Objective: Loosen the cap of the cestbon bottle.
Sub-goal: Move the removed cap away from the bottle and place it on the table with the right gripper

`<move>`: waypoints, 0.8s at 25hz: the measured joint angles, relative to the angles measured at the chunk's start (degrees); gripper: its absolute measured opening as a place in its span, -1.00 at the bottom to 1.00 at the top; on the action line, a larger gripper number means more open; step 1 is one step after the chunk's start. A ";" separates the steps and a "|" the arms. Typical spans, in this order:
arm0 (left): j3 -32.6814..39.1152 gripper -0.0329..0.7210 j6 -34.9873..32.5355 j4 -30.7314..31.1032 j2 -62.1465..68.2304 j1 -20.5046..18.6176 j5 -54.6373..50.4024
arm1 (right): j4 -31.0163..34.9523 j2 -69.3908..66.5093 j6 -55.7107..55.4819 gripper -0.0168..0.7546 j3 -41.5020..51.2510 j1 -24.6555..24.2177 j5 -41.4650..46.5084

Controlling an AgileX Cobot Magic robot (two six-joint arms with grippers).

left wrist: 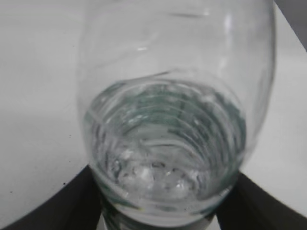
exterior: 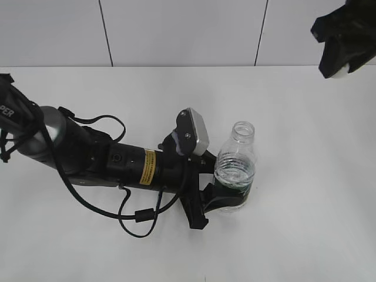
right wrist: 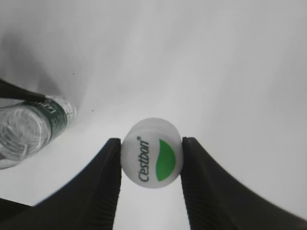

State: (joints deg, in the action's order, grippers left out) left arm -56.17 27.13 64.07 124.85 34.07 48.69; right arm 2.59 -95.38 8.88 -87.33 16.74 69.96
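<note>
Keep left gripper (exterior: 226, 200) clamped on the green label band of the upright, open-necked cestbon bottle (exterior: 235, 167) on the table (exterior: 305, 176) while right gripper (right wrist: 151, 163), raised well apart, pinches the removed cap (right wrist: 151, 152); set down gently.

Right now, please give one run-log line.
left hand: shut on clear plastic bottle | right hand: shut on white round cap | cap off

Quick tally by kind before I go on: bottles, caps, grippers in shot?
Bottles: 1, the cestbon bottle, open-necked, clamped by the left gripper.
Caps: 1, the cap, off the bottle, pinched in the right gripper.
Grippers: 2.
Total: 4.
</note>
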 joint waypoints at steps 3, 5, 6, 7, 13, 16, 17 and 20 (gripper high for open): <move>0.00 0.18 0.00 0.00 0.00 0.00 0.00 | 0.00 -0.19 -1.70 -0.19 0.00 -2.66 0.00; 0.00 0.18 0.00 0.00 0.00 0.00 0.00 | 0.07 -1.02 -2.07 -0.19 0.00 -4.12 0.00; 0.00 0.18 0.00 0.00 0.00 0.00 0.00 | 0.07 -1.83 -2.15 -0.19 0.00 -4.96 0.00; 0.00 0.18 0.00 0.00 0.00 0.00 0.00 | 0.07 -2.77 -2.16 -0.19 0.43 -5.76 -0.06; 0.00 0.18 0.00 -1.38 0.00 0.00 0.00 | 2.39 -8.46 -1.15 -0.19 8.68 -7.31 -11.30; 0.00 0.18 0.00 -3.56 0.00 0.00 -0.45 | 6.66 -12.07 0.83 -0.19 11.54 -7.31 -15.40; 0.05 0.18 0.00 -4.70 0.05 0.00 -0.65 | 7.65 -13.42 1.07 -0.19 11.97 -7.31 -16.33; 0.05 0.18 -0.11 -7.63 0.06 0.00 -1.02 | 8.26 -16.82 1.50 -0.19 12.42 -7.31 -19.14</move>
State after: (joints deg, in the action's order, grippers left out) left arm -56.12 27.02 56.44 124.90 34.07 47.67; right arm 10.85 -112.20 10.38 -74.91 9.43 50.82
